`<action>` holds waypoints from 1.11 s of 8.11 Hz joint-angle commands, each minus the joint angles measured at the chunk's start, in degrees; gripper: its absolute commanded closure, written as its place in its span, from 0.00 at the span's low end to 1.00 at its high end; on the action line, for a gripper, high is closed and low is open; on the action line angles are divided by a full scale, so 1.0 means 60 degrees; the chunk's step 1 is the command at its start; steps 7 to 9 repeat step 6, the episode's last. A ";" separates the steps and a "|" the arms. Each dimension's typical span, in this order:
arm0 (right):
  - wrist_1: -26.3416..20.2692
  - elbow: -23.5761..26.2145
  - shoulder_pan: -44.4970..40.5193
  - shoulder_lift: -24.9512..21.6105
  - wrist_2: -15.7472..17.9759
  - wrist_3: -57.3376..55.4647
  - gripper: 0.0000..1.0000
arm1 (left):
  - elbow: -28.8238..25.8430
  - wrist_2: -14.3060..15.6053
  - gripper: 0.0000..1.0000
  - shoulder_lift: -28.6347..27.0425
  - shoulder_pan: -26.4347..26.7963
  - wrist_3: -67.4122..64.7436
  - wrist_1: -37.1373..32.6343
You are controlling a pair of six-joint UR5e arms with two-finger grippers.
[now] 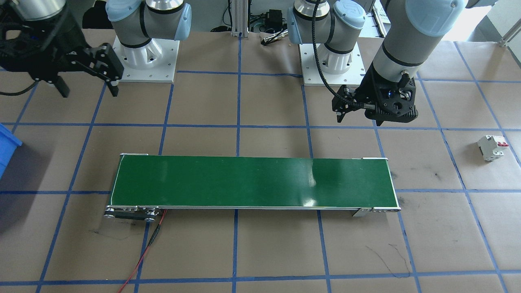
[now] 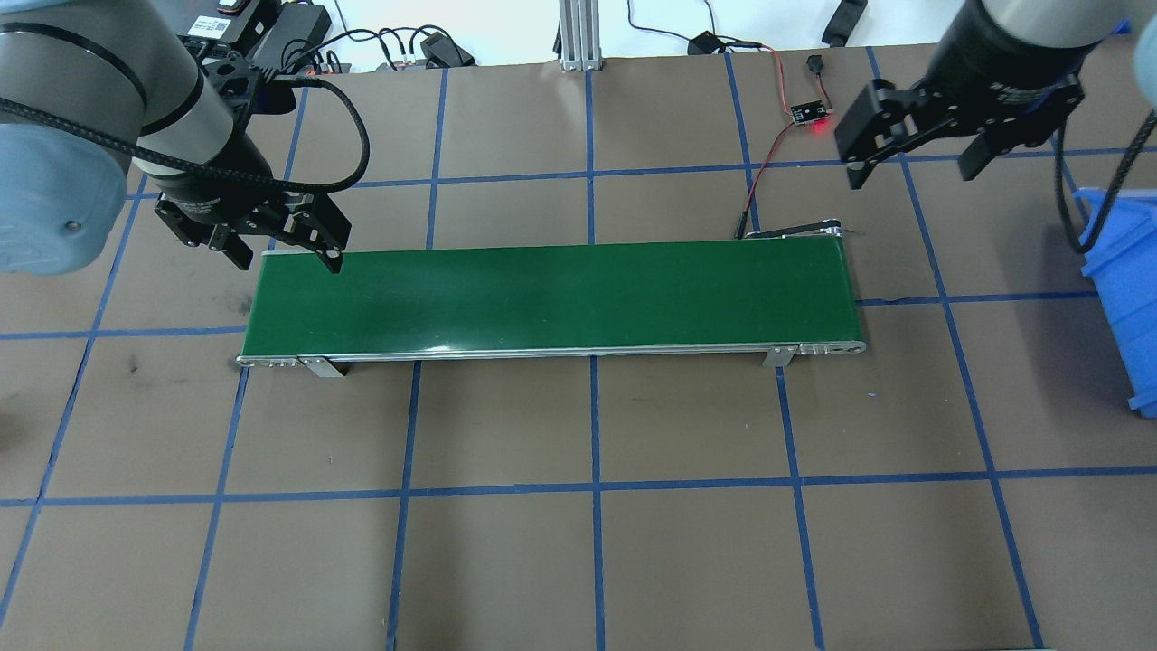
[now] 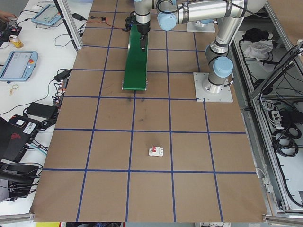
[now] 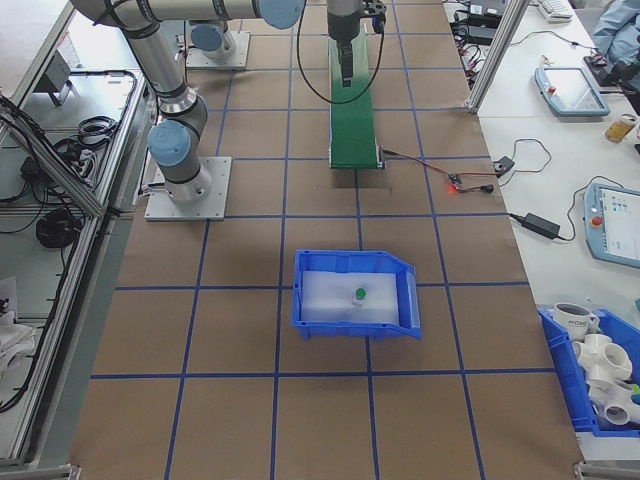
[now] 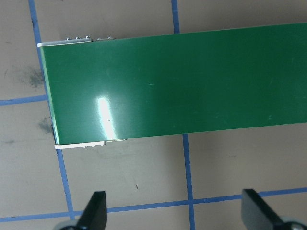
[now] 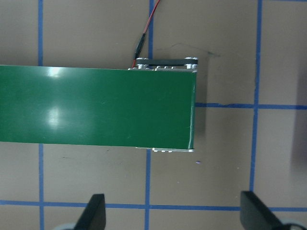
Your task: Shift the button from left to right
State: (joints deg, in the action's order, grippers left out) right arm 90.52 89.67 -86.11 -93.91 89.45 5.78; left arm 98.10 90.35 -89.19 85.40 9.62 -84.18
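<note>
2 grippers, Ana: what do they hold in the front view?

Nothing, Ben. The right gripper (image 1: 88,89) has its fingers spread and so has the left gripper (image 1: 341,114). The belt (image 1: 252,181) between them carries nothing. A white breaker (image 1: 492,147) lies on the table, well apart from the belt, on the robot's left.

And from overhead?

It is the same. The left gripper hangs over the left end of the belt and the right one hovers past the right end, near the bin (image 2: 1121,271). I see no button there.

The side views?

The left one shows only the breaker, alone. In the right one the button (image 4: 359,294) stands inside the bin, about in its middle, green cap up.

The wrist cameras?

Each shows 2 spread fingertips, 1 end of the belt and nothing between the fingers.

So the task is done?

I judge yes, since the button is on the right side.

What can go wrong now?

I see 3 risks. An arm could take the breaker for the button, because both have a white body. The right arm could go down again and strike the bin wall or tip the button. Its fingers could also snag the red wire (image 2: 764,167) at that end of the belt.
</note>
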 commanded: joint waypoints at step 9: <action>-0.0115 0.0099 -0.1147 0.0256 0.0135 -0.1228 0.00 | -0.0002 0.0103 0.00 -0.0061 -0.0009 0.0008 0.0011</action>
